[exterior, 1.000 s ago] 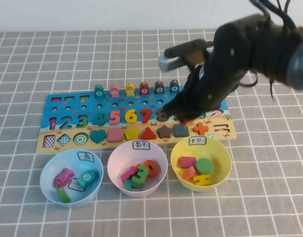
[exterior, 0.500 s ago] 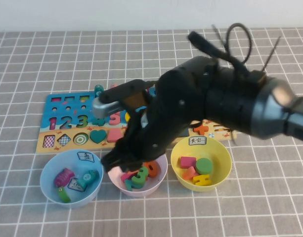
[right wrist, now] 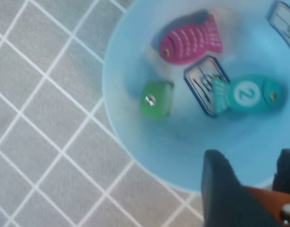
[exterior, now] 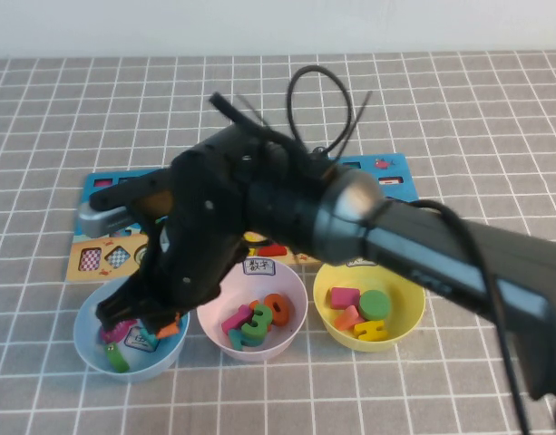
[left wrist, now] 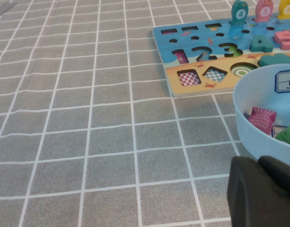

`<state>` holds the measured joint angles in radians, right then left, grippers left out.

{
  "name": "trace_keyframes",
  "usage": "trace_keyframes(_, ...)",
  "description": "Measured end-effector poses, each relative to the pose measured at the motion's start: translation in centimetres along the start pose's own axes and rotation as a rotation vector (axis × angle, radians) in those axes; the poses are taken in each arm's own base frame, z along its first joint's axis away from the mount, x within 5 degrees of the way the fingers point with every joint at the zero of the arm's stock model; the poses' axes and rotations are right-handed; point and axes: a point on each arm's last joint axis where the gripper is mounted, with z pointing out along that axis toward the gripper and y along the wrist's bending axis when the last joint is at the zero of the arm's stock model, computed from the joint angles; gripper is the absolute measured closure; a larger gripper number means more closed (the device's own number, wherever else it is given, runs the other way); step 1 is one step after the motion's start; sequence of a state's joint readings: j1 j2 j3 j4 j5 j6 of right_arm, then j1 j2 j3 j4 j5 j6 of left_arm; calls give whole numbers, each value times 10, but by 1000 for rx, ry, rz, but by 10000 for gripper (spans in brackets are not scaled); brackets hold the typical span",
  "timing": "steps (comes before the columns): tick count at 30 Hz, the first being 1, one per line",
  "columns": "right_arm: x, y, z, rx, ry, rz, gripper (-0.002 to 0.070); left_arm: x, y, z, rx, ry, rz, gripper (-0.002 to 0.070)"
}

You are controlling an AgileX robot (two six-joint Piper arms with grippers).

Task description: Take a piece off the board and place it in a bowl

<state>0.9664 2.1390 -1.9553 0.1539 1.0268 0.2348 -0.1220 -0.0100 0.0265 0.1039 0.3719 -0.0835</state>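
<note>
My right gripper (exterior: 146, 328) hangs over the pale blue bowl (exterior: 85, 340) at the front left. It is shut on the small orange piece (exterior: 170, 329). In the right wrist view the orange piece (right wrist: 268, 203) sits between the dark fingers (right wrist: 223, 189) just above the bowl (right wrist: 135, 123). The blue board (exterior: 101, 195) lies behind the bowls, mostly hidden by my right arm. My left gripper (left wrist: 263, 194) is shut and empty, low over the cloth beside the blue bowl (left wrist: 251, 118), with the board (left wrist: 192, 52) beyond.
The blue bowl holds a pink fish (right wrist: 189, 43), a teal fish marked 2 (right wrist: 244, 94) and a green piece (right wrist: 155, 98). A pink bowl (exterior: 300, 304) with numerals and a yellow bowl (exterior: 414, 290) with shapes stand to its right. A grey checked cloth covers the table.
My right arm has swung from the board's right side across to the front left, carrying the orange piece, and now hangs over the blue bowl.
</note>
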Motion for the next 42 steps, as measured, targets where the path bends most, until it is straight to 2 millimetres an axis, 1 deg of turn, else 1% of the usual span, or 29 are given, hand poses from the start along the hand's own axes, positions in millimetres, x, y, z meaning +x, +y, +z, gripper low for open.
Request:
trace_keyframes(7, -14, 4, 20, -4, 7, -5, 474, 0, 0, 0, 0, 0, 0, 676)
trace_keyframes(14, -14, 4, 39, 5, 31, -8, 468, 0, 0, 0, 0, 0, 0, 676)
trace_keyframes(20, -14, 3, 46, 5, 29, -6, 466, 0, 0, 0, 0, 0, 0, 676)
trace_keyframes(30, -14, 2, 48, 6, 30, -5, 460, 0, 0, 0, 0, 0, 0, 676)
trace_keyframes(33, -14, 3, 48, 4, 30, -4, 417, 0, 0, 0, 0, 0, 0, 676)
trace_keyframes(37, -14, 3, 48, 4, 30, -4, 318, 0, 0, 0, 0, 0, 0, 676)
trace_keyframes(39, -14, 3, 48, 4, 30, -4, 297, 0, 0, 0, 0, 0, 0, 676)
trace_keyframes(42, -14, 3, 48, 4, 30, -4, 286, 0, 0, 0, 0, 0, 0, 676)
